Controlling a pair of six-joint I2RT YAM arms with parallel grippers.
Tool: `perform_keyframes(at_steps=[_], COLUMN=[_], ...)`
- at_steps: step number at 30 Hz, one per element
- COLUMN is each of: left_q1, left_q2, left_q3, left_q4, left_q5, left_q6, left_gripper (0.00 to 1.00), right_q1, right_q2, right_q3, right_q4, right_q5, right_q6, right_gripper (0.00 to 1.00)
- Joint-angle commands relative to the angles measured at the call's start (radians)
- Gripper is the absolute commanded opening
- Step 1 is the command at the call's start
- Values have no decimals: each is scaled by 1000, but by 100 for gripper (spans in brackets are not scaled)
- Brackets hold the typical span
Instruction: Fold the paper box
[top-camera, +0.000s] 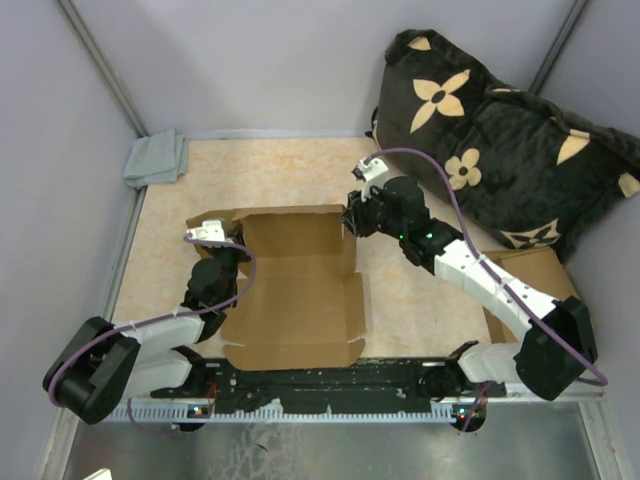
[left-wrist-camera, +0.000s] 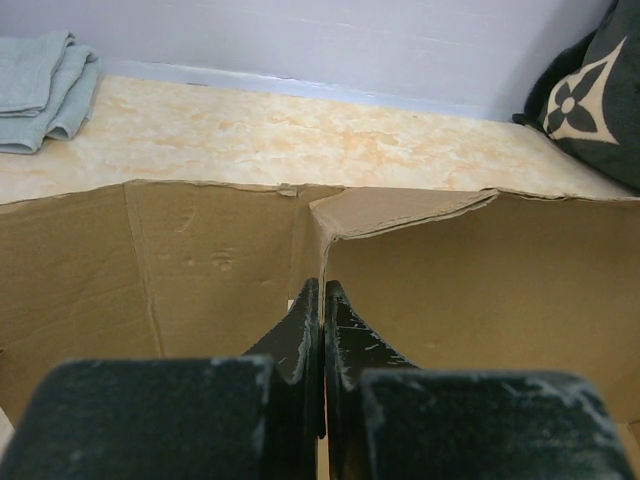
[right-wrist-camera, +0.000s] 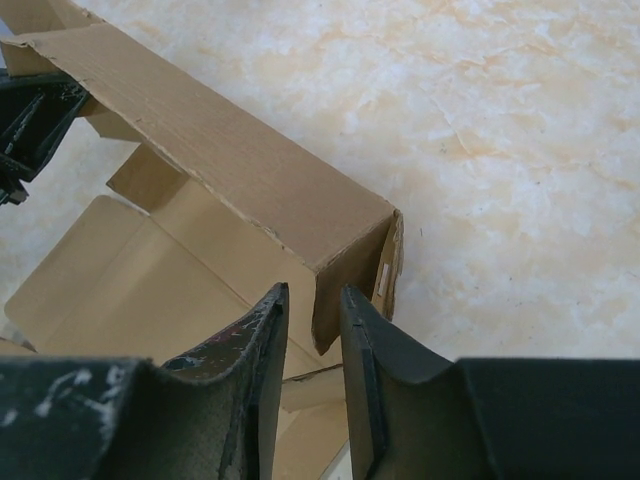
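Well, here is how it stood, from the biggest thing down.

Table: a beige, marbled tabletop (top-camera: 420, 290) carried everything, with pale walls around it.
Cushion: a big black plush pillow with cream flower shapes (top-camera: 500, 150) leaned in the far right corner, well apart from the work.
Paper box: the plain brown corrugated die-cut paper box (top-camera: 295, 290) lay in the middle of the table, between the two arms.
Spare cardboard: a stack of smaller flat brown cardboard pieces (top-camera: 545, 265) sat at the right, partly under the right arm.
Cloth: a folded grey-blue cloth (top-camera: 157, 158) rested in the far left corner.
Right gripper: the right gripper (right-wrist-camera: 312, 295) was at the box's far right corner, its jaws narrowly parted with the corner's cardboard edge in the gap. I could not tell whether they truly pinched it.
Left gripper: the left gripper (left-wrist-camera: 322, 290) was at the far left corner, jaws pressed together. I saw no cardboard between them.
Done: the far wall stood upright, and a short tab was turned in at the far right corner.
Left to do: the base, the notched right side flap and the near flap lay flat. By my reckoning it was an early stage, with the side walls to raise and tuck and the box to close.
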Motion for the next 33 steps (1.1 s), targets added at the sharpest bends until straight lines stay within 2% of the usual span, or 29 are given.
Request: perform_keyframes(at_steps=[1, 10, 13, 15, 17, 21, 26, 33], left_q1=[-6, -5, -7, -7, -7, -10, -11, -12], left_q2=[-2, -49, -58, -72, -95, -171, -265, -312], left_q3=[13, 29, 36, 46, 62, 115, 173, 241], left_q4=[-44, -101, -123, -151, -208, -361, -541, -692], left_q5=[-8, -1, -2, 0, 13, 72, 177, 237], left_q6=[-4, -13, -17, -27, -45, -114, -189, -243], left_gripper=[0, 0, 0, 7, 22, 36, 42, 48], right_q1=[19, 37, 45, 49, 52, 54, 55, 58], right_q2=[11, 40, 46, 47, 46, 43, 43, 52], right_q3=[53, 59, 57, 56, 50, 32, 24, 28], right_q4=[6, 2, 7, 8, 18, 41, 58, 58], right_q5=[14, 94, 129, 155, 177, 197, 198, 197], right_q6=[-8, 4, 8, 10, 10, 15, 25, 31], right_gripper=[26, 11, 0, 0, 0, 0, 0, 0])
